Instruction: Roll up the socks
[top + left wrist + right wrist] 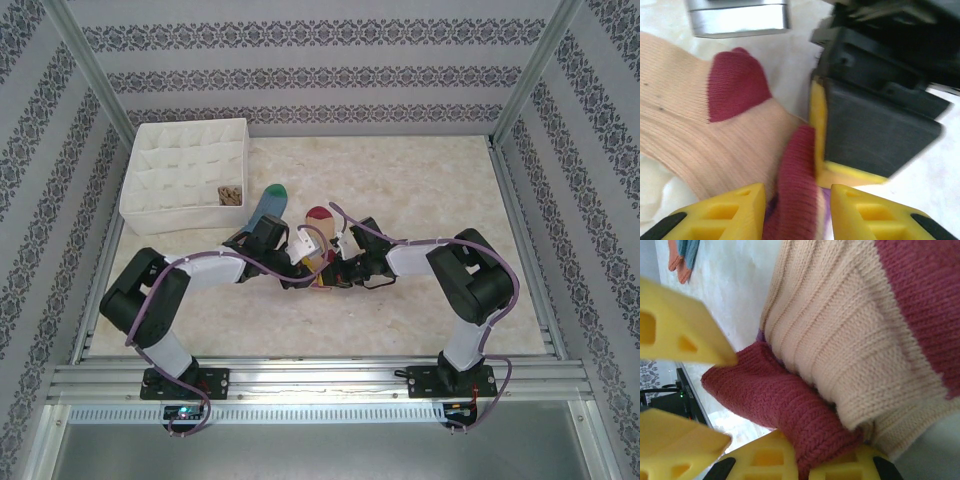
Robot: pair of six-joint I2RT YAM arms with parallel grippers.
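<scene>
The tan sock with a maroon toe lies mid-table between both grippers. My right gripper is shut on a maroon fold of this sock, pinched between its yellow fingers. My left gripper is open, its yellow fingers standing on either side of the same maroon fold with small gaps. The right gripper's black body sits just past that fold. A blue sock with a green toe lies flat to the left. A brown argyle sock sits in the box.
A white fabric box with small compartments stands at the back left. Metal frame rails run along the near edge, and patterned walls enclose the table. Purple cables loop over both arms.
</scene>
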